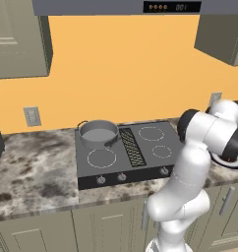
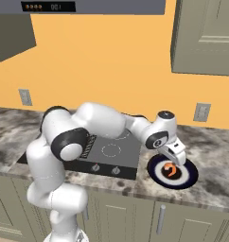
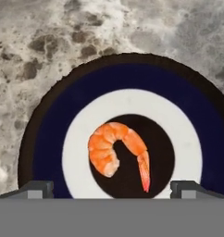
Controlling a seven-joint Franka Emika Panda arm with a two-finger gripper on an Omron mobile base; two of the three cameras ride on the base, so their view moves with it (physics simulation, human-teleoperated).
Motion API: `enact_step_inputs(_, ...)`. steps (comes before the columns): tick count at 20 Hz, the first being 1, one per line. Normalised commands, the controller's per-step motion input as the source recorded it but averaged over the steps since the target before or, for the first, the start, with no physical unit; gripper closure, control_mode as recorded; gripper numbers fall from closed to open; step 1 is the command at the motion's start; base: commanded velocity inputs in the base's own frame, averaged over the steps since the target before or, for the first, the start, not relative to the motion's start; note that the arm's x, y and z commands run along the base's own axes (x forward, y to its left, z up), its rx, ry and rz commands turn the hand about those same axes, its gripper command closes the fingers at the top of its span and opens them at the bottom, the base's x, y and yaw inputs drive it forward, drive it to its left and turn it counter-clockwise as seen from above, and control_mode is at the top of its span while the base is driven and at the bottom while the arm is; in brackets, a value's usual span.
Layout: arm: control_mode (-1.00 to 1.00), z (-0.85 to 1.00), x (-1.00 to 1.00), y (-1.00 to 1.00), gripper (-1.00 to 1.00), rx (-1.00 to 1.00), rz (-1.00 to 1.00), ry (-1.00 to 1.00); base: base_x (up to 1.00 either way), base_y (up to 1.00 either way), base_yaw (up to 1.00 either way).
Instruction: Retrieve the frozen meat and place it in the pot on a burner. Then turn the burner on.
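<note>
Shrimp (image 3: pixel 116 152) on plate (image 3: pixel 49 152), fingers (image 3: pixel 37 189) spread wide above it

Nothing stands between the spread fingers (image 3: pixel 35 189) and the shrimp (image 3: pixel 115 150), alone on its plate (image 3: pixel 132 99); tabletop (image 3: pixel 35 55) around lies bare.

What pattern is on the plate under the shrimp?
Concentric rings: dark rim, navy band, white ring, black centre on the plate, clearest in the hand view.
</note>
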Motion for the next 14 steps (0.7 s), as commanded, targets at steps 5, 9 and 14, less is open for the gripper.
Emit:
enact_step_inputs(5,-1.00,-0.18,0.10,-0.03,-1.00,0.01,0.00,0.00,0.00,0.00,0.00)
enact_step_inputs(9,-1.00,-0.36,0.08,0.00,-1.00,0.01,0.00,0.01,0.00,0.00,0.00)
enact_step_inputs(14,-1.00,-0.36,0.11,0.00,-1.00,0.01,0.00,0.00,0.00,0.00,0.00)
